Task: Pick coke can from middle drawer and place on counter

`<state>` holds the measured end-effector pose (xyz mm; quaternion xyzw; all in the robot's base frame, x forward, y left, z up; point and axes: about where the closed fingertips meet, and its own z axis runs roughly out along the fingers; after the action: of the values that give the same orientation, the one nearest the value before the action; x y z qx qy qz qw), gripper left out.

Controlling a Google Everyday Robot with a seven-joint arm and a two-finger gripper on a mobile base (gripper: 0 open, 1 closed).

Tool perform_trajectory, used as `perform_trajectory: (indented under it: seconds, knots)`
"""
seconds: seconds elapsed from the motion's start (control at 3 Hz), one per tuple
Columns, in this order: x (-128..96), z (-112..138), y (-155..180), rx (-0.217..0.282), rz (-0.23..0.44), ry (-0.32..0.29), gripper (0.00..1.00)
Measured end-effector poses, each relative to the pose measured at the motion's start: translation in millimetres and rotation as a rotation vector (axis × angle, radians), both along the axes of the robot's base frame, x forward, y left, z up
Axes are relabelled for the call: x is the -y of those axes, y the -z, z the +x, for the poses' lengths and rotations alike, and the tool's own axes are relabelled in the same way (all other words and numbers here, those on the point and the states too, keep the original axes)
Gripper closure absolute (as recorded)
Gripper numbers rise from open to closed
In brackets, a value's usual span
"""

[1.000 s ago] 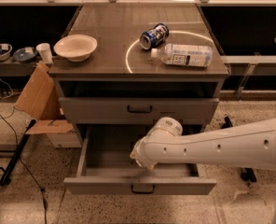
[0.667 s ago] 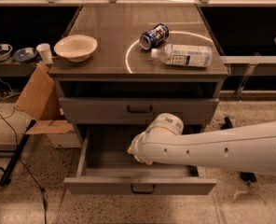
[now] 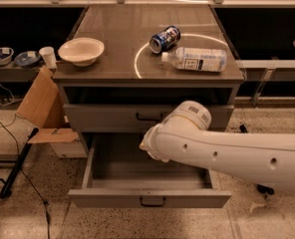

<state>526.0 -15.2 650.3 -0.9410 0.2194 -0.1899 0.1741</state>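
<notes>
While the gripper [image 3: 148, 147] reaches down into the open middle drawer [image 3: 112, 178], its grip state impossible to tell, the coke can is hidden, presumably below it: probably light, thin-walled, slippery and easily dented, best taken gently across its mid-body.

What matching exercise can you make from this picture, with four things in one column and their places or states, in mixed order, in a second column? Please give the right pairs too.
Column one:
1. bowl
2. blue-and-white can
3. middle drawer
4. end effector

Column two:
A. pulled open, under the shut upper drawer
B. lying on its side on the counter, next to the bottle
C. at the tip of the arm, above the open drawer's floor
D. upright on the counter's left part

Pairs: 1-D, 2-B, 3-A, 4-C.
</notes>
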Motion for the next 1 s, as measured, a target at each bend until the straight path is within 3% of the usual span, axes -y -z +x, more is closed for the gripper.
perform_trajectory:
  seconds: [0.33,0.67,1.0]
  knots:
    - [16.9,-4.0,-53.7,0.006,-0.042,-0.014,1.0]
    - [33.1,-11.8,-93.7,-0.021,-0.136,-0.037,1.0]
    - [32.9,-11.7,-93.7,-0.02,-0.135,-0.037,1.0]
